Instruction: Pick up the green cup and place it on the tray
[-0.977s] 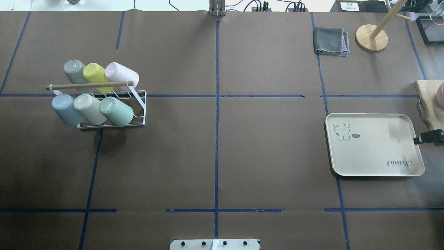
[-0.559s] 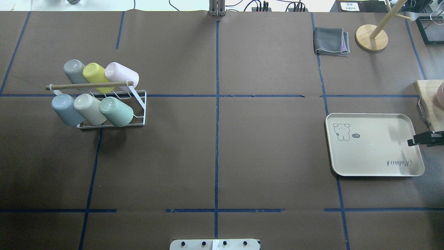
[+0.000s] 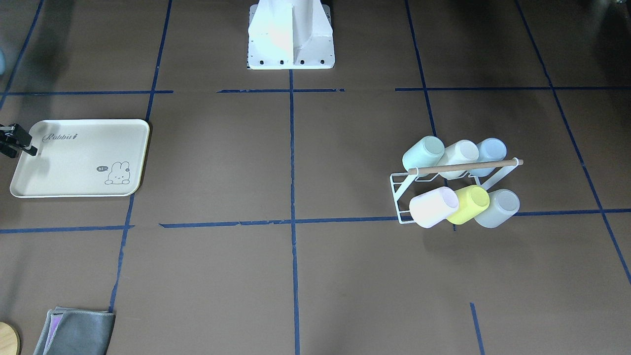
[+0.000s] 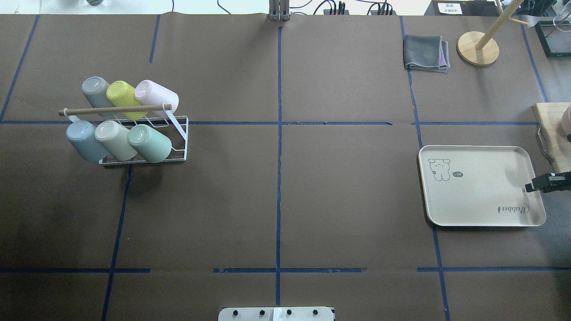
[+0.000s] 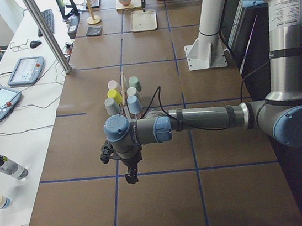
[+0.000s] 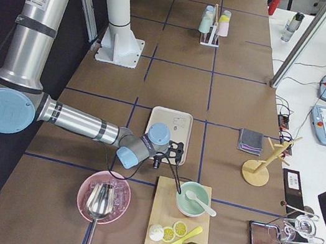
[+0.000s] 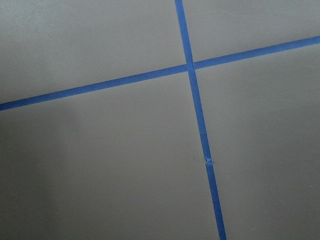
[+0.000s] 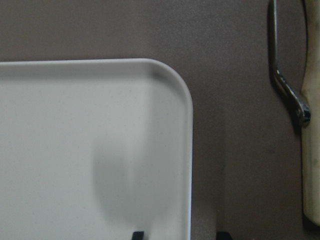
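The right end effector (image 4: 534, 184), spread and empty, has crept inward over the right rim of the tray (image 4: 477, 196). The green cup (image 4: 149, 143) sits untouched in the rack (image 4: 180, 133), far left across the tabletop, so pickup hasn't begun. Whether the left end effector (image 5: 130, 176) is spread, I cannot tell.

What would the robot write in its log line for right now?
green cup: on cup rack, untouched | tray: empty | right gripper: open at tray's edge | left gripper: away from rack, grip unclear

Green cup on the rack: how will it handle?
The green cup looks like matte plastic: probably light. It sits tilted on the white rack beside the beige cup, so pulling may nudge that one. Round sides: likely rolls if dropped.
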`<state>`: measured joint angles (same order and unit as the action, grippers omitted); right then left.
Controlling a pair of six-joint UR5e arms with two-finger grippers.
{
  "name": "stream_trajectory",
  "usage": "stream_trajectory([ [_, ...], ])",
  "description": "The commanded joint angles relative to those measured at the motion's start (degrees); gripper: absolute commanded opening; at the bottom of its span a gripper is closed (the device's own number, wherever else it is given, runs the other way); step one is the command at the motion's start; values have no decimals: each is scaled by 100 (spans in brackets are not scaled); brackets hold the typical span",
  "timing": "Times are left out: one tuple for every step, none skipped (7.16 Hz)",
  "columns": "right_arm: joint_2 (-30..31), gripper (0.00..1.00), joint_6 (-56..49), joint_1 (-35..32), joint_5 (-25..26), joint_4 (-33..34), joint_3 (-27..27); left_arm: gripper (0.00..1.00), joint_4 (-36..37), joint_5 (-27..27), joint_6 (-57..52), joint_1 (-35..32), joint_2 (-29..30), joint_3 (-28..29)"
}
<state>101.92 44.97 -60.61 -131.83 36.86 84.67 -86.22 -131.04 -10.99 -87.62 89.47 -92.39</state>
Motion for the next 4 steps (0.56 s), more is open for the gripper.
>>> stream_trajectory([
  [4, 3, -23, -3, -1, -3, -4, 100, 0, 0, 0, 8, 0, -7],
  [-5, 0, -41, -3, -1, -3, -12, 100, 0, 0, 0, -1, 0, -16],
  [-5, 0, -41, -3, -9, -3, -4, 100, 0, 0, 0, -1, 0, -16],
  [-5, 0, -41, -3, -18, -3, 5, 100, 0, 0, 0, -1, 0, -16],
])
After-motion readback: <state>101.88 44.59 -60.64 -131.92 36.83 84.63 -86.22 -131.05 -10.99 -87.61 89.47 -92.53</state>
